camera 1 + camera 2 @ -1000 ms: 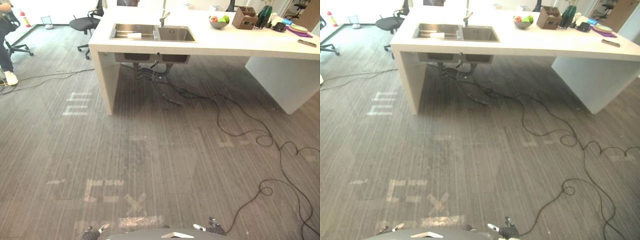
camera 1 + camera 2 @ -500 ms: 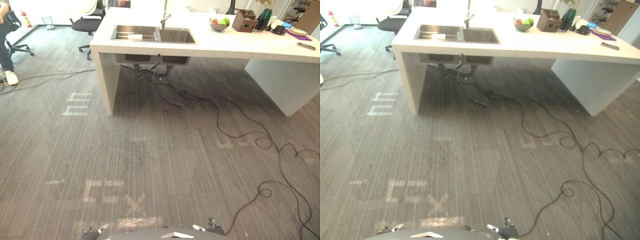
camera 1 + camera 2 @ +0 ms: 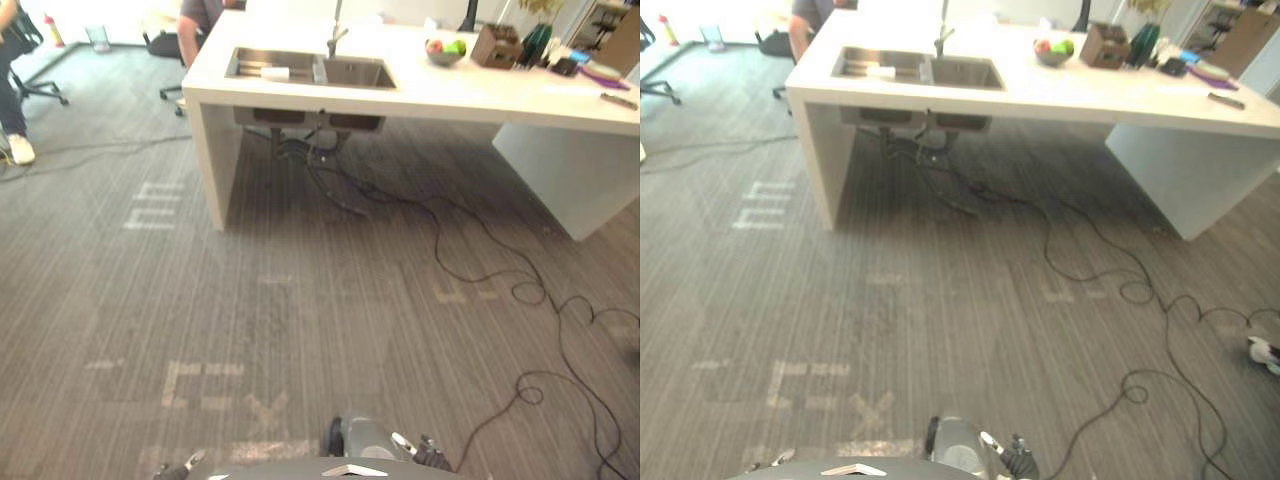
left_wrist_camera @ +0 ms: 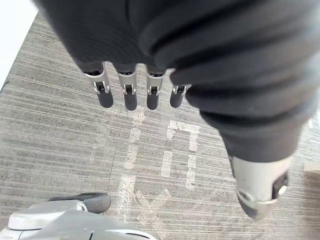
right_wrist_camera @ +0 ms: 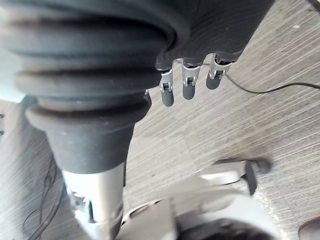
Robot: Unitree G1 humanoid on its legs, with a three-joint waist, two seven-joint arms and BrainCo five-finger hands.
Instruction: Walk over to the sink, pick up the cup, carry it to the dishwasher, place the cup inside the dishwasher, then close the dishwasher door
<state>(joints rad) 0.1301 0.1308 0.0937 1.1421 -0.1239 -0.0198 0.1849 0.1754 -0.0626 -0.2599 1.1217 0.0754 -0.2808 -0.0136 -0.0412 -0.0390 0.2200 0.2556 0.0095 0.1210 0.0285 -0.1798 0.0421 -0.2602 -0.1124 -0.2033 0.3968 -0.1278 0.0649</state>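
Left eye view: against the frame half a second back, the whole picture is shifted, so the camera is taken to have moved, not the things. The desk (image 3: 430, 95) with the sink (image 3: 310, 70) is seen far ahead of both hands. A person (image 3: 195, 18) is now seen at the desk's left edge.

Right eye view: a small white item (image 3: 878, 71) is noted in the basin on the left hand's side. Whether it is the cup cannot be told.

Left wrist view: the left hand (image 4: 129, 95) is hung over the floor (image 4: 60, 125), fingers straight, nothing held.

Right wrist view: the right hand (image 5: 187, 82) is likewise slack and empty.

The walk to the sink is judged under way, with the pickup not yet begun.
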